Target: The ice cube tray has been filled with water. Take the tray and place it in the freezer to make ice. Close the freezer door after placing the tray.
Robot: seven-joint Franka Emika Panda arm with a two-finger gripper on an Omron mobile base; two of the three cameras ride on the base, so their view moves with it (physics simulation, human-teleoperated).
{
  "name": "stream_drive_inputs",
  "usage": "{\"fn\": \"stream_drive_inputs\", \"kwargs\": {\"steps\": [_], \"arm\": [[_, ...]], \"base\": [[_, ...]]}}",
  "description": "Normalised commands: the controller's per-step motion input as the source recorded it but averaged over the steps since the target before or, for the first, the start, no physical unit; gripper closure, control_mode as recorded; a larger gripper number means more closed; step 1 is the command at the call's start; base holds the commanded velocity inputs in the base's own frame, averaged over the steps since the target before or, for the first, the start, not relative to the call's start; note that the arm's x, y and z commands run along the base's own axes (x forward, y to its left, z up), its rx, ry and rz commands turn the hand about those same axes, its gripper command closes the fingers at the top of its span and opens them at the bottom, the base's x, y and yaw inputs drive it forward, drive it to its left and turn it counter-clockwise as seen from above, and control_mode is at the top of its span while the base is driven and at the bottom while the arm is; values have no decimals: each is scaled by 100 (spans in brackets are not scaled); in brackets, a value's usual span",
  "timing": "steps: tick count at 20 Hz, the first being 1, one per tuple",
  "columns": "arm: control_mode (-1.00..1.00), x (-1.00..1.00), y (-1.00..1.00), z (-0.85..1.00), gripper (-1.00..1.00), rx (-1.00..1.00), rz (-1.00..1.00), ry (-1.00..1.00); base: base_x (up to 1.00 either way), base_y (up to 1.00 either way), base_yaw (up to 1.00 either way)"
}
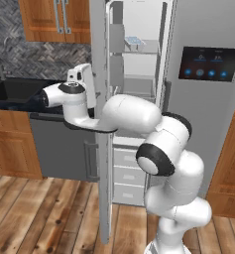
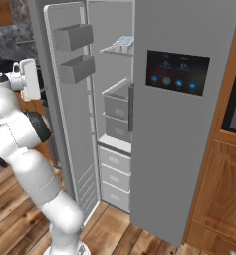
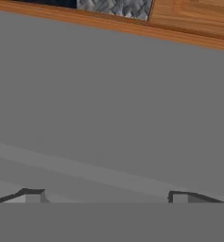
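- The gripper (image 3: 106, 197) faces the outer face of the freezer door (image 1: 100, 149) at close range; whether the fingertips (image 3: 33, 194) touch it is hard to tell.
- Beyond that door, on its far side from the hand, stands the freezer (image 2: 114, 99) — open, the door swung out edge-on.
- The ice cube tray (image 2: 121, 44) lies on an upper shelf (image 2: 114, 50) inside, above hand height and past the door.
- Door bins (image 2: 74, 52) hang on the door's inner face, opposite the hand.
- Drawers (image 2: 114, 174) sit low in the compartment, below the hand.
- Behind the hand runs the counter with the sink (image 1: 12, 89); a dishwasher (image 1: 59, 149) sits under it.
- The second fridge door with the display panel (image 2: 177, 72) lies beyond the freezer.
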Motion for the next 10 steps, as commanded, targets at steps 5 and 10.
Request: {"fn": "stream_drive_inputs", "kwargs": {"steps": [5, 10], "arm": [[-100, 5, 13, -9, -100, -11, -10, 0], [-100, -6, -38, -10, -100, -7, -26, 0]], "base": [[0, 0, 0], [0, 0, 0]]}}
